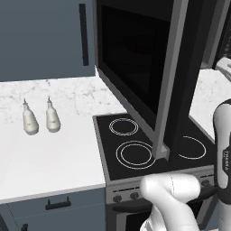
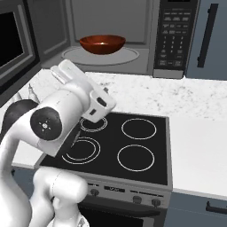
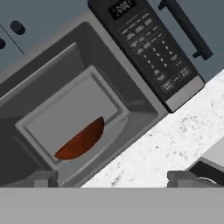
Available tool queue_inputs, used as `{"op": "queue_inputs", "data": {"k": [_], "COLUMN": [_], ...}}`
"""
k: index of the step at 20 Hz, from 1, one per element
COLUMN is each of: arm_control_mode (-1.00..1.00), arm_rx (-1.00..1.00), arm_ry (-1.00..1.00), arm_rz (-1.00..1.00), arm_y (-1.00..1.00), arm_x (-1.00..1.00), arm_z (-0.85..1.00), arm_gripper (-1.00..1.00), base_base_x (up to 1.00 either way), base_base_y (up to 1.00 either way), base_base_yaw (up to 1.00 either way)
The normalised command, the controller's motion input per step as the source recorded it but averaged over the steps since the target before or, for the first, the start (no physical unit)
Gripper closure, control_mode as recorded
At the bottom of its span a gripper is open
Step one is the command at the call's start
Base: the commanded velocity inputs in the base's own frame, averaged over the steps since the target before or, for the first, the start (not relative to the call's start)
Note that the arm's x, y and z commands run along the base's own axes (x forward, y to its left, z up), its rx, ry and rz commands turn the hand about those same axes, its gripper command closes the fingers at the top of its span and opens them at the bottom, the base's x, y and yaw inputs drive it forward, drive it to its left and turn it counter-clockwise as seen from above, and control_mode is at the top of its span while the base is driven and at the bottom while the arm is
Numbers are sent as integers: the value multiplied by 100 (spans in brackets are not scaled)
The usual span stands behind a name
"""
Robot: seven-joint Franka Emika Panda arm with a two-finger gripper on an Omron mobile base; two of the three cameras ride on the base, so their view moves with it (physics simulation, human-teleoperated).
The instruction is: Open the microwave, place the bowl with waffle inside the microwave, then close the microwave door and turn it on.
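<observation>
While the microwave door (image 1: 149, 76) stood swung wide out over the stovetop (image 2: 122, 146), we saw the microwave (image 2: 133, 40) cavity open toward us. The bowl (image 2: 102, 43) sat upright, mouth up, on the grey turntable (image 2: 128, 56) inside, well back from the cavity's front edge. We saw marble backsplash (image 2: 146, 95) between stovetop and microwave. Our jaws stood apart, tips at the hand view's lower corners, holding nothing.

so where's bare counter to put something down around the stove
Left of the stovetop, the white counter is bare in front of the two bottles. To its right, the white counter is bare too. It is crowded over the left rings, where the open microwave door hangs.
</observation>
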Motion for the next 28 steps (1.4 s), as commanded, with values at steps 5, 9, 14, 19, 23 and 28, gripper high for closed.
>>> {"op": "queue_inputs", "data": {"k": [5,9,14,19,23,28], "arm_control_mode": [-100,-100,-100,-100,-100,-100], "arm_rx": [-30,-36,-44,-28,-34,-28], "arm_ry": [26,13,2,-11,-19,-23], "arm_rz": [9,23,27,19,4,-14], "arm_y": [17,73,100,100,100,100], "arm_x": [-100,-100,-99,-58,-85,-45], "arm_z": [-21,-76,-100,-42,-1,-3], "arm_gripper": [-100,-100,-100,-100,-100,-100], "base_base_x": [0,0,0,0,0,0], "base_base_y": [0,0,0,0,0,0], "base_base_yaw": [0,0,0,0,0,0]}}
